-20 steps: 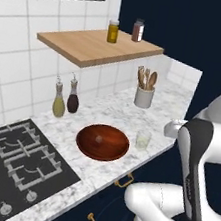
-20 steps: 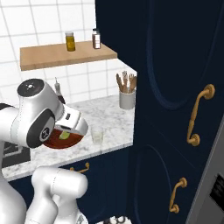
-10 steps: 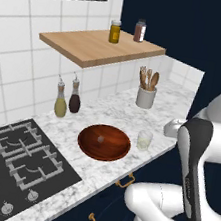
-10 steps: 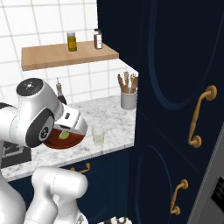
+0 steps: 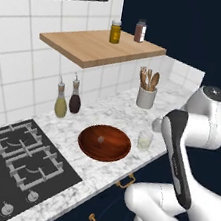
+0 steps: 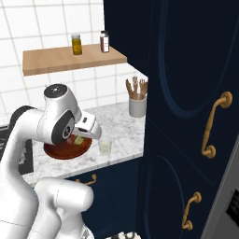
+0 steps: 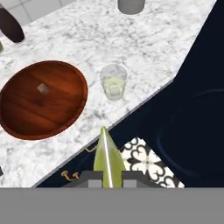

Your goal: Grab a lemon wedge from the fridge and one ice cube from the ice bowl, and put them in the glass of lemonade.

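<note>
Marble bench [image 5: 118,108] carries one ice bowl [image 7: 26,118], one ice cube [image 7: 42,88], one glass of lemonade [image 7: 113,82]; fingers [image 7: 95,183] pinch one lemon wedge [image 7: 107,157].

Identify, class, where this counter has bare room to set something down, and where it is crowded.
Free: marble between the ice bowl and the utensil crock, behind the glass of lemonade; also the front strip between bowl and counter edge. Crowded: the two bottles by the wall, and the glass close beside the bowl.
</note>
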